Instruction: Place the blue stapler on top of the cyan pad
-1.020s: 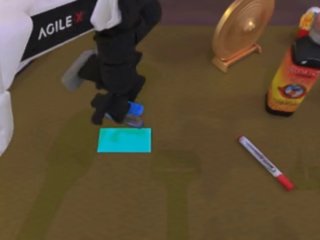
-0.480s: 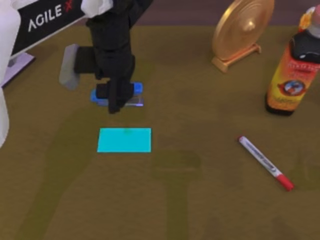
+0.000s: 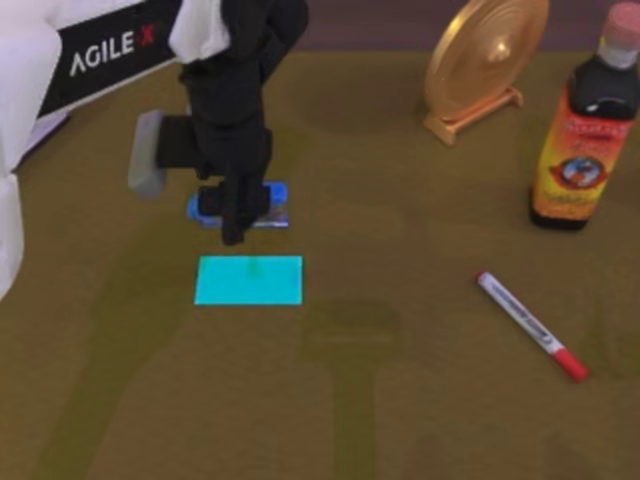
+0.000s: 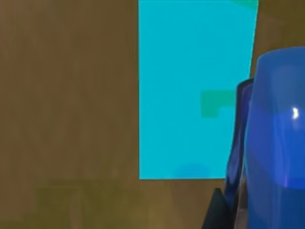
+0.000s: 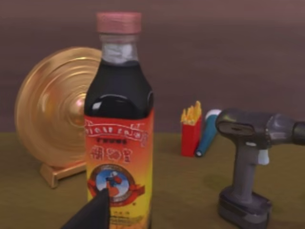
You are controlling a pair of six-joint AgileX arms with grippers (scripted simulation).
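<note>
My left gripper (image 3: 236, 208) hangs over the table just beyond the far edge of the cyan pad (image 3: 249, 280) and is shut on the blue stapler (image 3: 272, 198). The stapler lies crosswise in the jaws, its ends sticking out on both sides, roughly parallel to the pad's long side. In the left wrist view the glossy blue stapler (image 4: 279, 143) fills one side next to a dark finger (image 4: 218, 214), and the pad (image 4: 190, 86) lies flat and bare below. My right gripper (image 5: 97, 214) is outside the top view.
A gold disc on a stand (image 3: 482, 60) and a dark sauce bottle (image 3: 585, 130) stand at the back right. A red-capped white marker (image 3: 530, 325) lies right of the pad. The right wrist view also shows a grey drill (image 5: 250, 157) and a red fries box (image 5: 190, 131).
The left gripper carried the stapler back from the pad's far edge, then came slightly nearer to it again. The pad and marker have not moved.
</note>
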